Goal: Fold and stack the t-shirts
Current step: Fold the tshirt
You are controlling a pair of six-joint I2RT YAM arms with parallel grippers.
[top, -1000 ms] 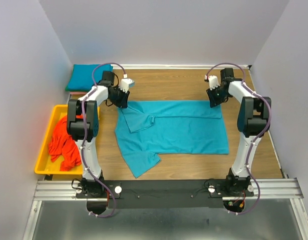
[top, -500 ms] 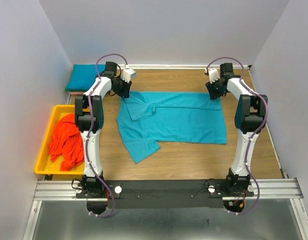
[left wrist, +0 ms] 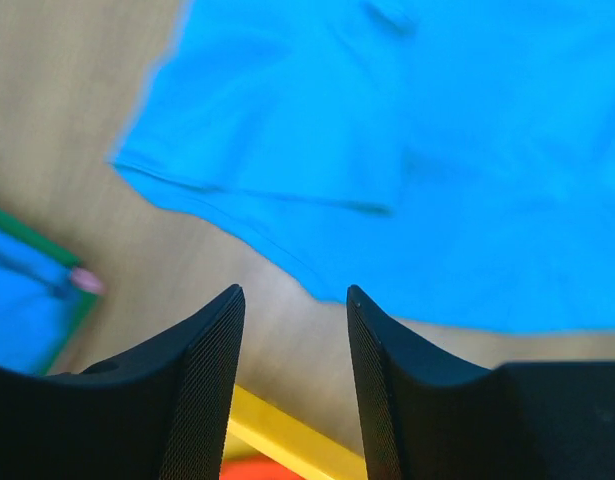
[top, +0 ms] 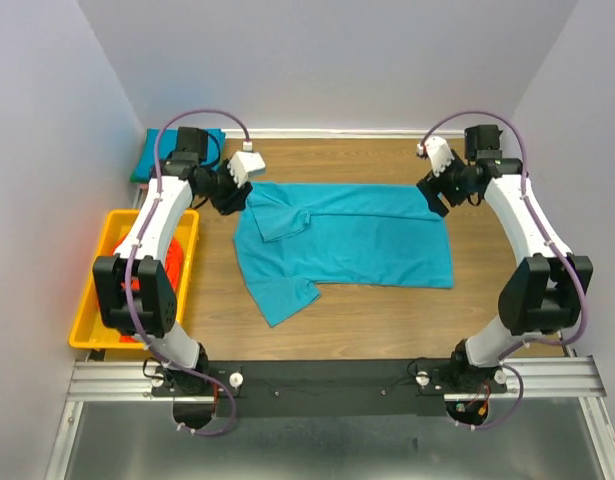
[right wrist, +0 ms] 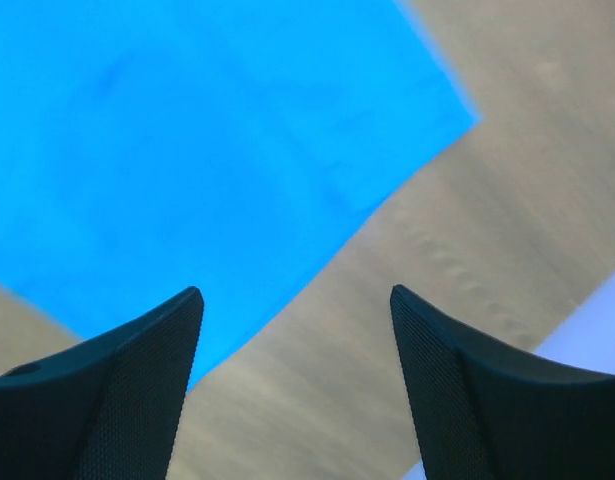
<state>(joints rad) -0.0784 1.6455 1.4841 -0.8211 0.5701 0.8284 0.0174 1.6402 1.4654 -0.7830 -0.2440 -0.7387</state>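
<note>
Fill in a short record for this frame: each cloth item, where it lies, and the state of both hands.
spread shirt: teal-blue cloth t-shirt, lying on the wooden table, near sleeve sticking out
folded item: folded teal-blue cloth, far left corner
tray: yellow plastic tray, left of the shirt, holding orange-red cloth
left hand: open, empty, by the shirt's far left corner
right hand: open, empty, at the shirt's far right corner
</note>
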